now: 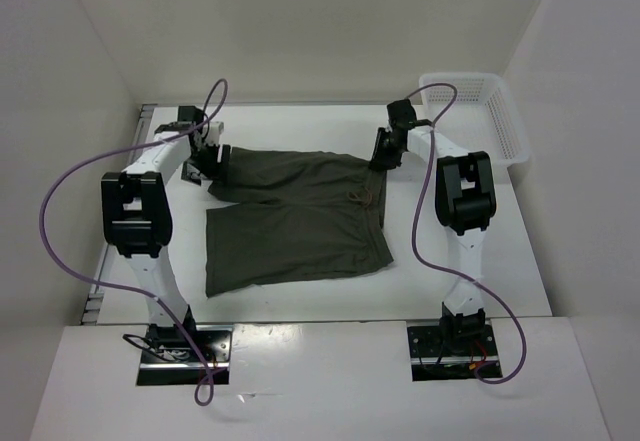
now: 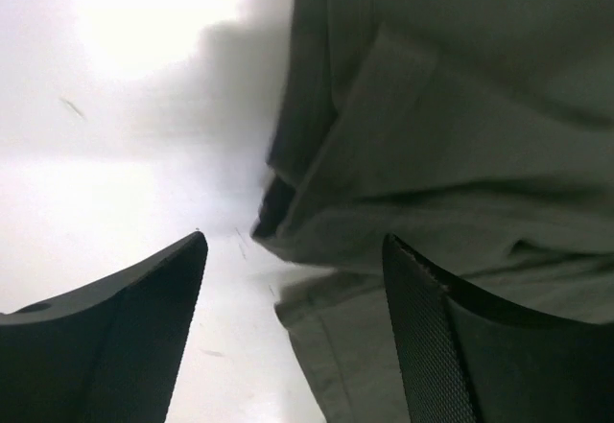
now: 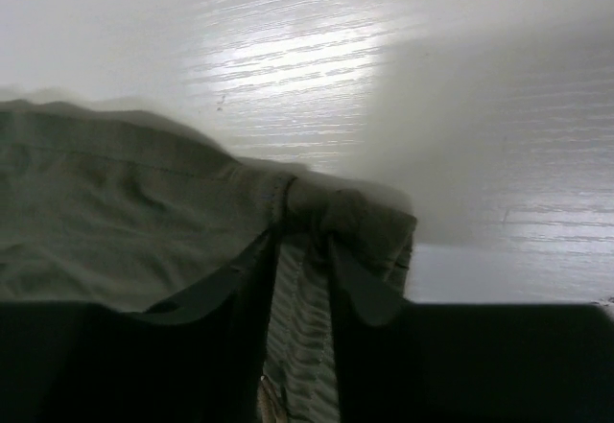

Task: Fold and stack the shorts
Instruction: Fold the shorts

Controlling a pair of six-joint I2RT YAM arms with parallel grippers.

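Shorts (image 1: 295, 216) in dark olive-green lie spread flat on the white surface (image 1: 480, 261), between the two arms. Their long axis runs from one end effector to the other. The waistband end lies at the right end effector (image 1: 383, 156) and both legs point toward the left end effector (image 1: 207, 156).

The fabric is soft and matte, with shallow creases across the seat. The leg farther from the arm bases is narrower and slightly rumpled. The nearer leg lies broad and smooth, and its hem reaches back beyond the left end effector toward that arm's base.

In the right wrist view, the right end effector (image 3: 302, 241) is opening at the waistband. A bunched knot of cloth and a strip of ribbed elastic lie loose between its parted dark fingers (image 3: 221, 279), and the rest of the shorts trail off to one side of it.

In the left wrist view, the left end effector (image 2: 295, 239) stands wide apart and grips nothing. The folded hem corner of the far leg lies just ahead of the gap, and one finger (image 2: 460, 346) is over the cloth while the other is over bare surface.

A white mesh basket (image 1: 480, 111) sits beyond the right end effector, on its outer side, well apart from the shorts.
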